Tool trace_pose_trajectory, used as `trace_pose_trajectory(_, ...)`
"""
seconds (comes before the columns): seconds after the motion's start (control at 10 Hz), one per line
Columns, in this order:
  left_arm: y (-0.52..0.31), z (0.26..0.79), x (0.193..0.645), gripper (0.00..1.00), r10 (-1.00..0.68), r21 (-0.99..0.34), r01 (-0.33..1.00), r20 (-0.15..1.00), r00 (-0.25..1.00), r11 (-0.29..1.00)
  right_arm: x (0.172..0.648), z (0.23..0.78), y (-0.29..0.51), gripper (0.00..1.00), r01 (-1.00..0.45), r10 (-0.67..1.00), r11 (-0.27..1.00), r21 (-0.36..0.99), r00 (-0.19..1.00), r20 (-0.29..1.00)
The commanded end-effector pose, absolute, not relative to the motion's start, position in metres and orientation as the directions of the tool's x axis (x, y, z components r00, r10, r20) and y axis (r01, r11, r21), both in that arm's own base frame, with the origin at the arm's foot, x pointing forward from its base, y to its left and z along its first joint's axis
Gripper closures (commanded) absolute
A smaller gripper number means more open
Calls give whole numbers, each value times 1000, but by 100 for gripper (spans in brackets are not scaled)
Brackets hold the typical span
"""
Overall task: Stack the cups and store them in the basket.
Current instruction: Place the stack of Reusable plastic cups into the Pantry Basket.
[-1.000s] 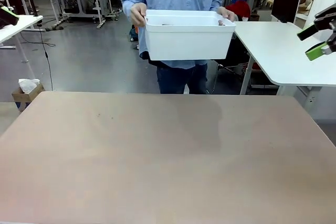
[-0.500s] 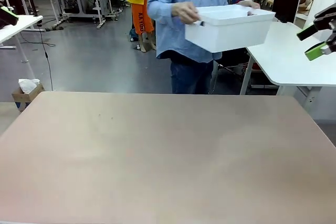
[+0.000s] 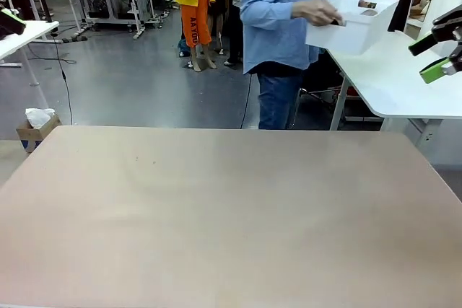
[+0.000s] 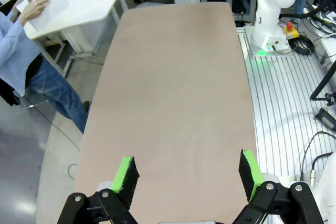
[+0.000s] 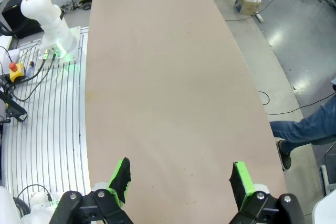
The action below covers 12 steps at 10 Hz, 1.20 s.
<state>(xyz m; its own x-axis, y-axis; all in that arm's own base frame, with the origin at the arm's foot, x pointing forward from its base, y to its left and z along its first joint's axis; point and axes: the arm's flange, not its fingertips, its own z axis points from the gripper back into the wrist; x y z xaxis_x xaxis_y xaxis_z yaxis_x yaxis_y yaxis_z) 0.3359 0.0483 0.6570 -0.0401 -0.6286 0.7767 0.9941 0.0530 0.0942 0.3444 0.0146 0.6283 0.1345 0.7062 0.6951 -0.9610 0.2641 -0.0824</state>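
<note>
While both arms are hanging high above the tan table (image 3: 216, 214), the left gripper (image 4: 186, 174) and the right gripper (image 5: 181, 179) are each holding their fingers wide with nothing between them. Beyond the table's far edge, at about 1 o'clock, a person's hand (image 3: 317, 11) is gripping the white basket (image 3: 351, 27) over a white side table (image 3: 393, 77); brown cups (image 3: 367, 5) are showing inside it.

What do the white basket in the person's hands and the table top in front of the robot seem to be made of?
The basket looks like white plastic: smooth, evenly coloured walls with a rounded, moulded rim, slightly glossy. The table top looks like a matte laminate or coated board in a pinkish beige; it is flat, uniform, without wood grain and almost without reflections. Its core cannot be told.
</note>
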Motion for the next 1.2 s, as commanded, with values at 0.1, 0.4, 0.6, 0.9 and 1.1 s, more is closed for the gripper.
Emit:
trace_pose_trajectory(0.1, 47, 660, 335, 0, -614, 92, 995, 788, -42, 49, 346, 633, 16, 0, -960, 694, 272, -68, 146, 705)
trace_pose_trajectory(0.4, 47, 660, 335, 0, -614, 92, 995, 788, -42, 49, 346, 633, 16, 0, -960, 694, 272, -68, 146, 705)
trace_pose_trajectory(0.6, 47, 660, 335, 0, -614, 92, 995, 788, -42, 49, 346, 633, 16, 0, -960, 694, 272, -68, 146, 705)
trace_pose_trajectory(0.9, 47, 660, 335, 0, -614, 92, 995, 788, -42, 49, 346, 633, 16, 0, -960, 694, 272, -68, 146, 705)
trace_pose_trajectory(1.1, 47, 660, 335, 0, -614, 92, 995, 788, -42, 49, 346, 633, 16, 0, -960, 694, 272, -68, 146, 705)
